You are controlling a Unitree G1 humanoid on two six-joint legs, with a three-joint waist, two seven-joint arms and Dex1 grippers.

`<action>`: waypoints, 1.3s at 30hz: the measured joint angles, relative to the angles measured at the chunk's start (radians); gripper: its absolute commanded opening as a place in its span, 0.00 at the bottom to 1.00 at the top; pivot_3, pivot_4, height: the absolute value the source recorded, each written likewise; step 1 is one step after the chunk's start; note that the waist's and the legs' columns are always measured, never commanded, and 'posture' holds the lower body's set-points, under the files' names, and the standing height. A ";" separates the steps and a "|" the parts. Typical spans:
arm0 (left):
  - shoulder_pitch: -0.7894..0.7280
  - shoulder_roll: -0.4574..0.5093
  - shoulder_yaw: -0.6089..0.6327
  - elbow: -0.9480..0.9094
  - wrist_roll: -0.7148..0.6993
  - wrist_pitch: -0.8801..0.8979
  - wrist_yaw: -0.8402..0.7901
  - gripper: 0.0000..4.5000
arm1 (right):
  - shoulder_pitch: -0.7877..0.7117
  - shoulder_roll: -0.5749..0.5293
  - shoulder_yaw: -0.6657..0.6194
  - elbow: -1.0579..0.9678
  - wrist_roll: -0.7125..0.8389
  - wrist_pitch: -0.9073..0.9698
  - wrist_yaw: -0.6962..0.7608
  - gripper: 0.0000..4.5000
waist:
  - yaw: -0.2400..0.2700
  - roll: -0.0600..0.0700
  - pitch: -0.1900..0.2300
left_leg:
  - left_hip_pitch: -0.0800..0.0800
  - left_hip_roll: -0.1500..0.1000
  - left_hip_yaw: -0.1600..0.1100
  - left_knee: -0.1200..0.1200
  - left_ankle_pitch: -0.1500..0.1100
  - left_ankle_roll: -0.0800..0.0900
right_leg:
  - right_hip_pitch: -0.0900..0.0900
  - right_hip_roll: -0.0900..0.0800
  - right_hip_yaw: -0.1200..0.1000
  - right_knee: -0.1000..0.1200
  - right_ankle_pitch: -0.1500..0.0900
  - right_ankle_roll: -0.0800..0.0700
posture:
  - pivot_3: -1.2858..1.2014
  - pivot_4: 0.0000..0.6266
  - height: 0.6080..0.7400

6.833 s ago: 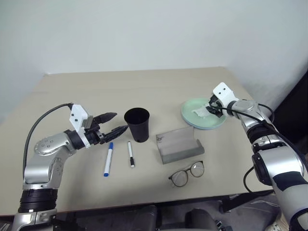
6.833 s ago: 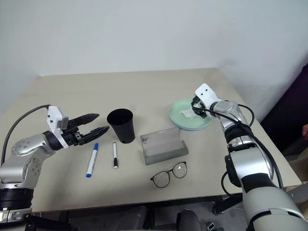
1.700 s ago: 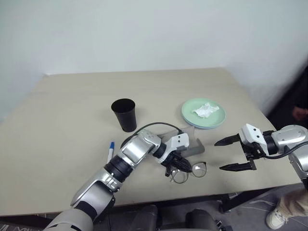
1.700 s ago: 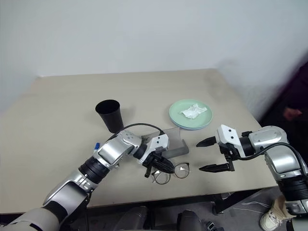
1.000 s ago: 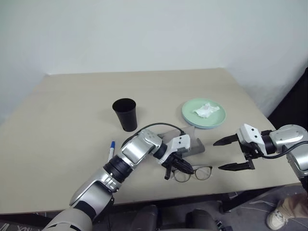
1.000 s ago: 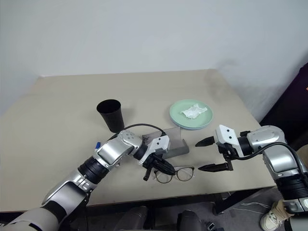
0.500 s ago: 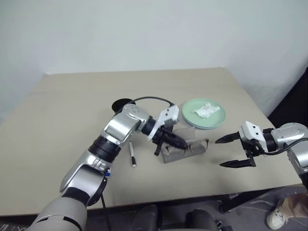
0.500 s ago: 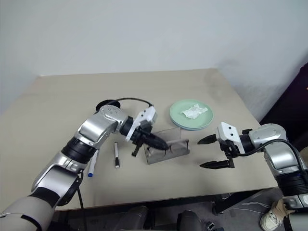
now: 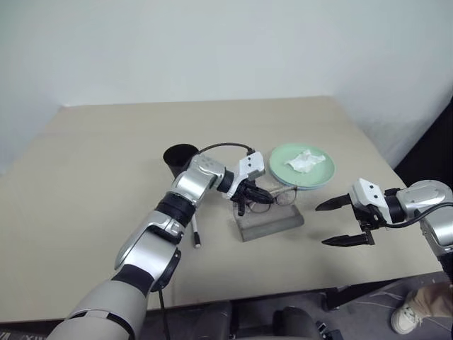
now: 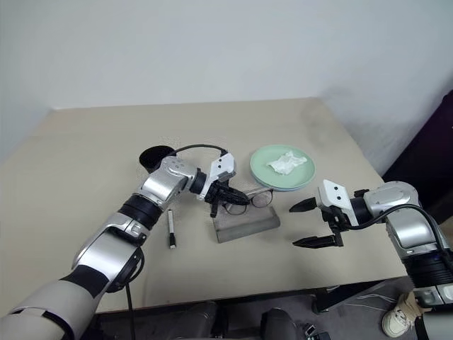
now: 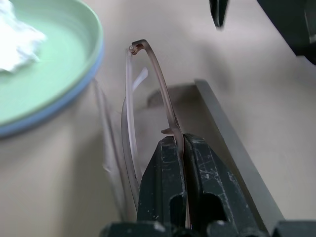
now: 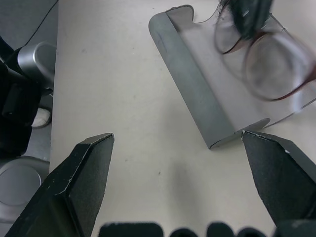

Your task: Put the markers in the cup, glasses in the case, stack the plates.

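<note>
Nearest the robot, the right gripper (image 9: 342,222) hangs over the table's (image 9: 85,184) near right part with its two fingers spread wide and nothing between them. It stands apart from the case (image 9: 272,221), which lies open just beyond and to the left, its grey lid standing up and its tray bare inside.

Above the case the left gripper (image 9: 263,193) has its fingers pressed together on the frame of the glasses (image 9: 277,197), pinching them so that the lenses hang in the air over the case's far edge, close beside the plates. In the left wrist view the thin brown frame (image 11: 168,113) runs straight down between the two closed fingers.

Left of the case a black-capped marker (image 9: 194,233) lies on the table, partly under the left arm. Behind the arm stands the cup (image 9: 178,160), black and upright; what is in it cannot be told.

Farther right, the green plate (image 9: 318,174) sits on the blue plate (image 11: 47,111), whose rim peeps out beneath it, and a crumpled tissue (image 9: 307,161) lies in the green one.

The table is beige. A pale wall (image 9: 212,42) stands behind it.
</note>
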 measured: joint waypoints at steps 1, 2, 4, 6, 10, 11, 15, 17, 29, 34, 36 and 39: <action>0.009 0.000 -0.001 -0.003 0.001 0.011 -0.010 0.00 | 0.002 0.000 0.000 -0.002 0.000 0.000 -0.001 1.00 | 0.000 0.000 0.000 | 0.000 0.000 0.000 0.001 0.000 0.000 | 0.000 0.000 0.000 0.000 0.000 0.000 | 0.52 0.00 0.97; 0.016 0.000 -0.003 -0.005 0.003 0.021 -0.016 0.00 | 0.004 0.000 0.000 -0.002 0.000 0.000 -0.001 1.00 | 0.000 0.000 0.000 | 0.000 0.000 0.000 0.001 0.000 0.001 | 0.000 0.000 0.000 0.000 0.000 0.000 | 0.52 0.00 0.97; 0.023 0.010 -0.014 -0.027 0.011 0.043 -0.041 0.00 | 0.004 0.000 0.000 -0.004 0.000 0.000 -0.002 1.00 | 0.000 0.000 0.000 | 0.000 0.000 0.000 0.002 -0.001 0.001 | 0.000 0.000 0.001 0.000 0.001 0.002 | 0.52 0.00 0.97; 0.026 0.025 -0.029 -0.059 0.015 0.076 -0.072 0.00 | 0.006 0.000 0.000 -0.005 0.000 0.000 -0.004 1.00 | 0.000 0.000 0.000 | 0.000 0.000 0.000 0.003 -0.001 0.001 | 0.001 0.000 0.001 0.000 0.002 0.004 | 0.52 0.00 0.97; 0.047 0.038 -0.039 -0.114 0.015 0.140 -0.101 0.00 | 0.006 0.000 0.000 -0.005 -0.001 -0.001 -0.004 1.00 | 0.000 0.000 0.000 | 0.000 0.000 0.000 0.003 -0.001 0.001 | 0.000 -0.001 0.001 0.000 0.004 0.005 | 0.52 0.00 0.97; 0.052 0.039 -0.041 -0.128 0.015 0.152 -0.107 0.00 | 0.006 0.000 0.000 -0.005 -0.001 -0.001 -0.004 1.00 | 0.000 0.000 0.000 | 0.000 0.000 0.000 0.003 -0.001 0.001 | 0.000 -0.001 0.001 0.000 0.005 0.005 | 0.52 0.00 0.97; 0.063 0.039 -0.047 -0.157 0.015 0.185 -0.111 0.08 | 0.006 0.000 0.000 -0.005 -0.002 -0.001 -0.004 1.00 | 0.000 0.000 0.000 | 0.000 0.000 -0.001 0.003 -0.001 0.001 | 0.000 -0.001 0.002 0.000 0.006 0.004 | 0.52 0.00 0.97; 0.065 0.039 -0.047 -0.158 0.015 0.189 -0.110 0.15 | 0.006 0.000 0.000 -0.005 -0.002 -0.001 -0.004 1.00 | 0.000 0.000 0.000 | 0.000 0.000 -0.001 0.003 -0.001 0.001 | -0.001 -0.001 0.002 0.000 0.007 0.004 | 0.52 0.00 0.97; 0.009 0.029 0.040 -0.188 -0.015 0.162 -0.041 0.36 | 0.005 0.000 0.000 -0.003 -0.010 -0.001 -0.003 1.00 | 0.000 0.000 0.000 | 0.000 0.000 -0.001 0.006 -0.001 0.001 | 0.000 -0.001 0.002 0.000 0.007 0.004 | 0.52 0.00 0.97; -0.065 -0.002 0.098 -0.184 -0.043 0.139 0.014 0.06 | 0.002 0.001 0.000 -0.001 -0.015 -0.001 -0.003 1.00 | 0.000 0.001 -0.001 | 0.000 0.000 -0.001 0.007 -0.001 0.001 | 0.000 0.000 0.002 0.000 0.007 0.005 | 0.52 0.00 0.97; -0.070 -0.013 0.099 -0.130 -0.029 0.101 0.059 0.00 | 0.001 0.001 0.000 0.002 -0.018 -0.001 -0.003 1.00 | 0.000 0.001 -0.001 | 0.000 0.000 -0.001 0.007 -0.001 0.001 | 0.000 0.001 0.002 0.000 0.008 0.005 | 0.52 0.00 0.97; -0.072 -0.033 0.095 0.002 0.036 0.002 0.173 0.00 | -0.001 0.002 0.000 0.005 -0.018 -0.001 -0.002 1.00 | 0.000 0.001 -0.001 | 0.000 0.000 -0.001 0.007 -0.001 0.001 | -0.001 0.001 0.002 0.000 0.009 0.005 | 0.52 0.00 0.97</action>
